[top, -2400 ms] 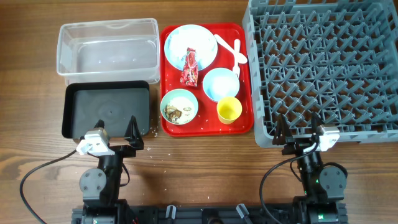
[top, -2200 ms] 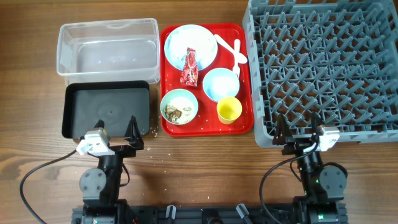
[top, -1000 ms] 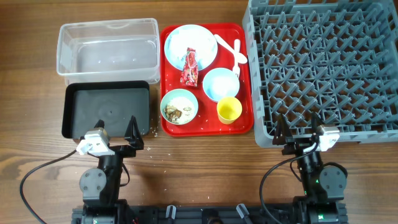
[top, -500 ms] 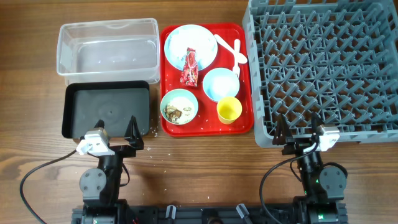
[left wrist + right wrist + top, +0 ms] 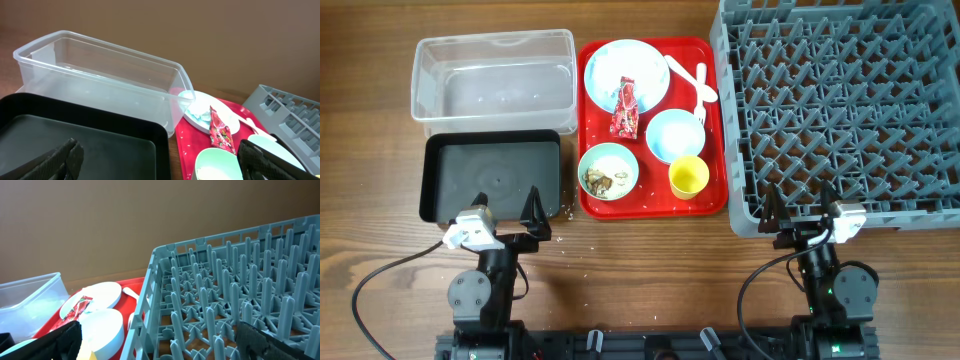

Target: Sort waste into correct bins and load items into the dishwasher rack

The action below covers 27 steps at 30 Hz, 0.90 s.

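Observation:
A red wrapper lies across a light blue plate on a red tray. On the tray are also an empty blue bowl, a bowl with rice and brown scraps, a yellow cup and a white fork and spoon. The clear tub and the black tray lie left, the grey rack right. My left gripper is open by the black tray's near edge. My right gripper is open at the rack's near edge. A crumpled pale napkin lies on the plate.
Rice grains are scattered on the wooden table near the black tray's right corner. Cables run from both arm bases at the front edge.

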{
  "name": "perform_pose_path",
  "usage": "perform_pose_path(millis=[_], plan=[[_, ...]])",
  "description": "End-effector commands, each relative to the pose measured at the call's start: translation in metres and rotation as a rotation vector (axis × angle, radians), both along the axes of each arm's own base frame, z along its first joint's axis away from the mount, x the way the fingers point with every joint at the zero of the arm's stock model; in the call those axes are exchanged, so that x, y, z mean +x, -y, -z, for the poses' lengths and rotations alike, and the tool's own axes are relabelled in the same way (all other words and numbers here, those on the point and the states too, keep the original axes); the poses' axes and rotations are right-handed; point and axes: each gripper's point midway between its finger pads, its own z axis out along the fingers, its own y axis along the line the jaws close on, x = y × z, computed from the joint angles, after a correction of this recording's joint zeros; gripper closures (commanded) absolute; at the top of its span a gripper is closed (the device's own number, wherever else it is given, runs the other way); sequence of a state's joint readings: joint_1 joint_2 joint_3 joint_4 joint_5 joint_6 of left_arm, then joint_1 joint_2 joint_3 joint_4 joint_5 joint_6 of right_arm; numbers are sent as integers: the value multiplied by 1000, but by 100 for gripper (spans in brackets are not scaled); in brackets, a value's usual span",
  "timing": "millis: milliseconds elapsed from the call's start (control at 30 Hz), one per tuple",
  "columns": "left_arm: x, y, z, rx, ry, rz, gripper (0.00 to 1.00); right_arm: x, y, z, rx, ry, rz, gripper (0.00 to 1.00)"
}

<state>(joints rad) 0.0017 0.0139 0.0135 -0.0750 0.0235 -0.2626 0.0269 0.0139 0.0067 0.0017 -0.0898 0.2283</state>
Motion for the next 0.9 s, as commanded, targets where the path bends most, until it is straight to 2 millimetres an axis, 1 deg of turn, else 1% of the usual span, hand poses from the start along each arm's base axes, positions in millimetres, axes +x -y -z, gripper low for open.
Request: perform_pose_path(millis=[0, 400, 433, 467, 500, 533, 800, 867], plan=[[0, 0, 2, 24, 0, 0, 0, 0, -1, 1, -16, 0, -9, 0], [0, 0, 2, 24, -1, 0, 0, 0, -1, 1, -16, 0, -9, 0], [0, 0, 2, 24, -1, 0, 0, 1, 1, 1, -30, 2, 3, 0], [0, 0, 2, 24, 0, 0, 0, 2, 16, 0, -90, 7, 91, 0], [0, 0, 2, 24, 0, 0, 0, 2, 25, -1, -122, 9, 142, 0], [0, 0, 2, 24, 0, 0, 0, 1, 28, -1, -138, 10, 161, 0], [0, 0, 2, 19, 0, 1, 0, 2, 25, -1, -139, 11, 140, 0], [0, 10, 0, 9, 8, 55, 0, 2, 20, -1, -123, 13, 113, 0]])
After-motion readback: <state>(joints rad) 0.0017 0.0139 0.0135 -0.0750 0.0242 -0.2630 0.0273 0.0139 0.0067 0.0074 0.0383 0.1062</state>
